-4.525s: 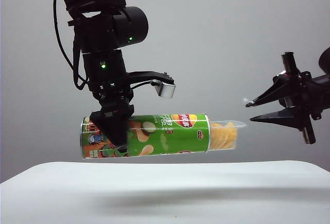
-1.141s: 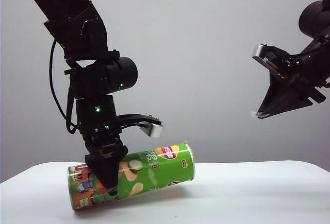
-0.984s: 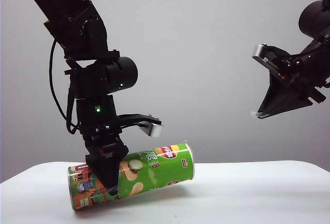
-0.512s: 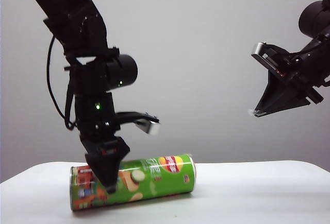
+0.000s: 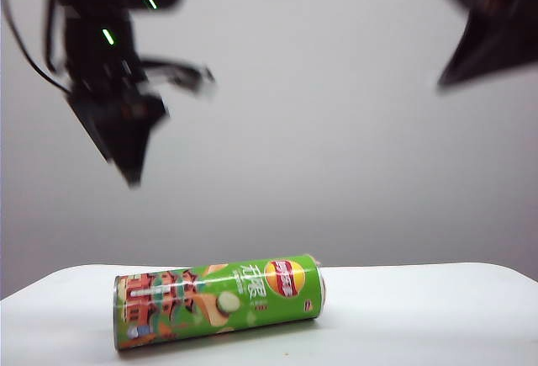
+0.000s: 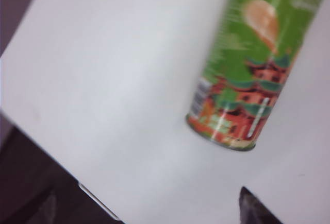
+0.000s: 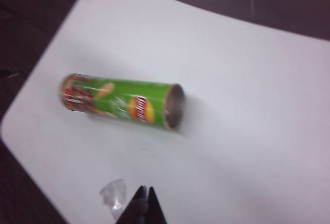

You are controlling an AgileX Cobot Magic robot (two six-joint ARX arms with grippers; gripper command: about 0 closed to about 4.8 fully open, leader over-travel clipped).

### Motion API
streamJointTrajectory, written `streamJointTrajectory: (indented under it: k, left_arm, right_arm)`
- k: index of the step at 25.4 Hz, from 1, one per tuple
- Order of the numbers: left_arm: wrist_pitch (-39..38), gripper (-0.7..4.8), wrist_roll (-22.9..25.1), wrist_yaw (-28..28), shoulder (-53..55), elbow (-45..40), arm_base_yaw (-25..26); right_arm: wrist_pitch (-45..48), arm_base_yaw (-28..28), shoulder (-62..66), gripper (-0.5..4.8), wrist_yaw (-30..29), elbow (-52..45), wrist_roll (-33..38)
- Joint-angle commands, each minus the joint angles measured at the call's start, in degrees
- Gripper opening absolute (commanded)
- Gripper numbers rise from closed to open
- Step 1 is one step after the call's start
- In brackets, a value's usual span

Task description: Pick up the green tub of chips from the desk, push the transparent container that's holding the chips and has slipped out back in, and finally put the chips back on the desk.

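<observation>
Hanging high over the desk's (image 5: 437, 299) left side, the left gripper (image 5: 126, 143) is blurred, its jaws spread wide and empty, clear of the green tub of chips (image 5: 218, 299). Up at the right, the right gripper (image 7: 145, 206) holds nothing, its fingers pressed together. That tub lies on its side on the white desk, cartoon end leftward, nothing sticking out.

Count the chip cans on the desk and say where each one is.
1. The green tub of chips lies on its side on the desk, left of centre in the exterior view, with both claws raised clear of it. No other can shows in any view.
</observation>
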Motion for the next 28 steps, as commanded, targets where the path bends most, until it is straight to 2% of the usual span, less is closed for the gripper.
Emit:
streamJointTrajectory:
  k: [1,3,7,10,14,16,20,21,23,28]
  left_arm:
    - [3.13,4.79,-6.23,7.58,-8.50,-2.93,3.52]
    - [8.11,4.79,-8.66,9.44,-15.04,-6.54,6.19]
    - [16.24,4.79,-8.61,9.55,-27.91,-13.77,9.38]
    - [24.81,4.79,-8.46,8.07,-39.80,-21.73,9.53]
    - [29.18,4.79,-13.03,3.63,-49.46,-28.41,9.51]
    - [30.10,4.79,-14.71,-0.94,-55.78,-33.33,9.49]
    - [34.25,4.79,-22.60,-1.55,-61.96,-39.93,9.46]
    - [37.40,4.79,-24.39,-1.60,-64.41,-43.10,9.44]
    - [42.80,4.79,-24.83,-1.36,-69.57,-48.63,9.42]
    - [50.01,4.79,-25.11,-0.96,-78.14,-57.13,9.42]
  right_arm:
    - [-2.73,-0.07,-9.16,-0.09,0.37,0.20,0.68]
    - [-0.98,-0.66,-15.52,-0.09,3.04,0.20,4.66]
    - [1.25,-2.60,-23.74,-0.09,6.21,0.20,8.02]
    - [2.16,-2.56,-28.22,-0.09,9.49,-0.63,8.07]
    - [5.64,-2.60,-33.44,-0.09,12.13,-4.50,8.35]
    - [12.85,-2.60,-39.10,-0.09,12.44,-11.67,10.71]
    - [21.59,-2.56,-44.11,-0.09,14.45,-21.94,14.60]
    - [24.72,-2.54,-45.94,-0.09,15.02,-26.16,15.72]
    - [29.14,-2.16,-48.41,-0.09,15.10,-32.13,17.42]
    - [33.92,-2.21,-53.33,-0.09,16.17,-39.80,18.99]
